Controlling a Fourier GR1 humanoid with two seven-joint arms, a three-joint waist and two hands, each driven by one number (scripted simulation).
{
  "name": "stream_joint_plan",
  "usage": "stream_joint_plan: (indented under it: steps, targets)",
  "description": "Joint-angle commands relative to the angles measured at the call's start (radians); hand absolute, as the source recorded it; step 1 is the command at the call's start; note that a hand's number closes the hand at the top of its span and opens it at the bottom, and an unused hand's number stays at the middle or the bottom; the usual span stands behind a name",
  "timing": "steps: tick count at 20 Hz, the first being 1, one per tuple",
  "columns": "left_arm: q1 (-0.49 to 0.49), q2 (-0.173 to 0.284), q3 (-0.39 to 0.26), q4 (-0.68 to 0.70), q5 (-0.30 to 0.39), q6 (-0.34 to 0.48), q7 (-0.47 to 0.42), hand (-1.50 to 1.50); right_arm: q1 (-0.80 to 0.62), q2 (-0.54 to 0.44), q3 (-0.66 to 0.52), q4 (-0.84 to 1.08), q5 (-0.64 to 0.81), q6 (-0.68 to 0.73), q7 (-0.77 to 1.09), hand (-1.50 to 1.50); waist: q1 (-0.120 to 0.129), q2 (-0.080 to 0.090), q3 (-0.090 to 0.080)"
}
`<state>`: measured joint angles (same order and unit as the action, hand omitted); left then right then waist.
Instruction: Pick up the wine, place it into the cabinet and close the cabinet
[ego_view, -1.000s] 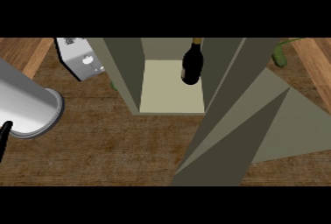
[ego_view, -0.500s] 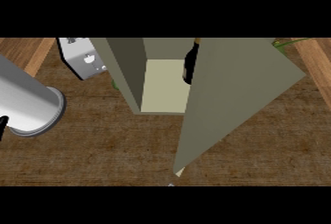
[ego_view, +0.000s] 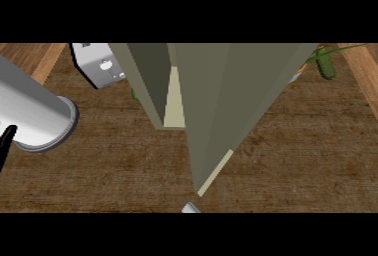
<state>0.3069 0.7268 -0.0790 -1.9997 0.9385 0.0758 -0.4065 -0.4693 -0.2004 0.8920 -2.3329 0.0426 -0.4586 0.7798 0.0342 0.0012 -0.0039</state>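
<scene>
The cabinet door (ego_view: 221, 110) has swung further toward the cabinet (ego_view: 151, 80) at the frame's centre since half a second ago, leaving a narrow gap. The wine, last seen inside, is now hidden. At left, the left hand (ego_view: 6, 145) barely shows; grip unclear. Right hand barely in view.

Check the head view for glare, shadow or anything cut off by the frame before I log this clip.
Head view: a bright highlight runs along the grey metal cylinder at left; the cabinet door fills the centre and hides nearly all the interior, only a pale sliver showing; the left hand is cropped at the left edge; a grey tip barely enters at the bottom; the wooden counter is evenly lit.
</scene>
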Motion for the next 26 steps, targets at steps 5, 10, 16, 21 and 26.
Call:
stream_joint_plan:
  steps: [5,10,16,21,26]
  targets:
    - [-0.024,-0.038,-0.031,0.001,-0.038,0.023,0.007,-1.5,-0.394,0.194,-0.162,0.348,-0.137,-0.11,-0.021,1.5,0.023,0.004,0.0]
    - [-0.055,-0.07,-0.033,0.046,-0.044,0.02,0.02,-1.5,-0.614,0.199,-0.26,0.615,-0.254,-0.109,-0.12,1.5,0.009,0.004,0.002]
    - [-0.048,-0.073,0.01,0.036,-0.036,0.002,0.026,-1.5,-0.737,0.175,-0.387,0.873,-0.192,0.036,-0.23,1.5,-0.004,0.003,0.002]
    - [-0.095,-0.067,0.067,0.079,-0.025,-0.015,0.07,-1.5,-0.753,0.2,-0.438,1.043,-0.227,0.073,-0.339,1.5,-0.014,0.003,0.003]
    - [-0.123,-0.134,0.001,0.083,-0.109,0.038,0.062,-1.5,-0.797,0.2,-0.549,1.233,-0.272,0.161,-0.45,1.5,-0.014,0.007,0.003]
